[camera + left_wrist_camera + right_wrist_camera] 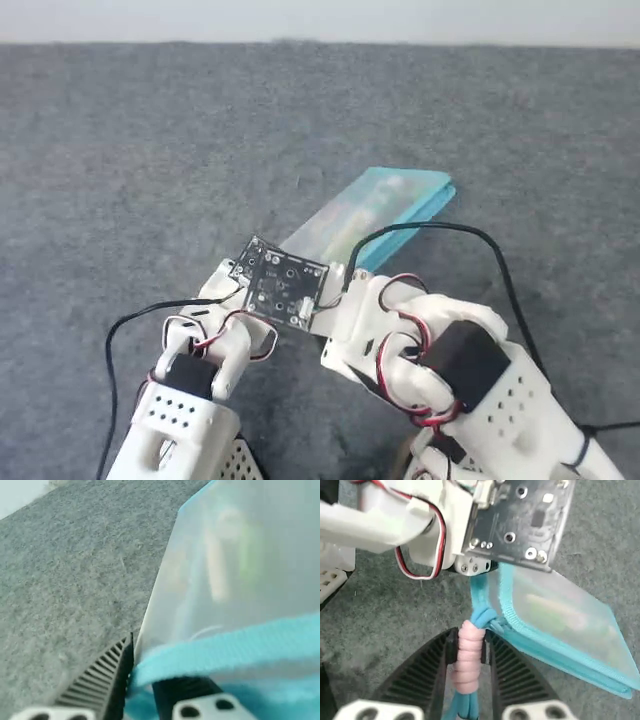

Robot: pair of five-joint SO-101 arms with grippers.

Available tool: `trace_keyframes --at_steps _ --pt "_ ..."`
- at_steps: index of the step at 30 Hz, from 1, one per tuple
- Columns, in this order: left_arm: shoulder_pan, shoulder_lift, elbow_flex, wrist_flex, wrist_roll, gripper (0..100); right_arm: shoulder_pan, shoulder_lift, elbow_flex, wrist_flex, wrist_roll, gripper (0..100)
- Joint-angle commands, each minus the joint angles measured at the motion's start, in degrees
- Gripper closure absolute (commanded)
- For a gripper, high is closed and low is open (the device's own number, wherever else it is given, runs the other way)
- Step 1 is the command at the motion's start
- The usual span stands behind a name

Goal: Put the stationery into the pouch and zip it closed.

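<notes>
A translucent pouch point(375, 210) with turquoise trim lies on the grey mat, running from the middle toward the back right. Stationery point(220, 565) shows through its wall as a pale piece beside a green one. My left gripper point(144, 674) is shut on the pouch's turquoise edge band point(225, 650) at the near end. My right gripper point(470, 647) is shut on the pink zipper pull point(468, 655), which is tied by a turquoise cord to the zipper at the pouch's point(560, 615) near corner. In the high view both grippers are hidden under the wrists.
Both arms crowd the front middle of the table, the left arm point(200, 370) and right arm point(450, 370) almost touching. The left wrist's circuit board point(520, 515) hangs just above the pouch's corner. Grey mat point(150, 150) lies all around, with a pale wall at the back.
</notes>
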Motion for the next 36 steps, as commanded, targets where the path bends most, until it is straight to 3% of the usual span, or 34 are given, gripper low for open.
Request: trace_keyframes --at_steps 1,5,15,22,25,31,33,36 --pt "0.18 0.53 -3.21 -0.44 3.16 99 -0.92 -4.97 0.70 -2.68 0.35 99.2" --pt "0.70 0.62 -6.99 4.48 6.07 99 -9.19 -6.20 0.97 -3.47 0.35 99.2" --pt "0.00 0.70 -7.43 4.84 7.38 99 -28.79 -1.19 1.05 -2.07 3.78 99.2" --pt "-3.87 0.70 -7.52 3.60 7.91 99 -30.55 -1.27 1.14 -1.80 3.69 99.1" --pt "-4.31 0.70 -7.52 3.60 7.91 99 -25.80 -1.27 0.70 -0.84 1.23 98.8" --pt "-9.76 0.62 -9.01 3.69 9.76 99 5.58 1.63 3.08 -5.58 -9.49 88.1" --pt "-11.34 0.62 -9.36 3.69 10.99 99 9.80 4.18 5.36 -9.63 -12.40 84.3" --pt "-12.22 0.62 -9.36 3.69 11.60 99 10.33 8.57 8.44 -16.22 -17.41 82.1"
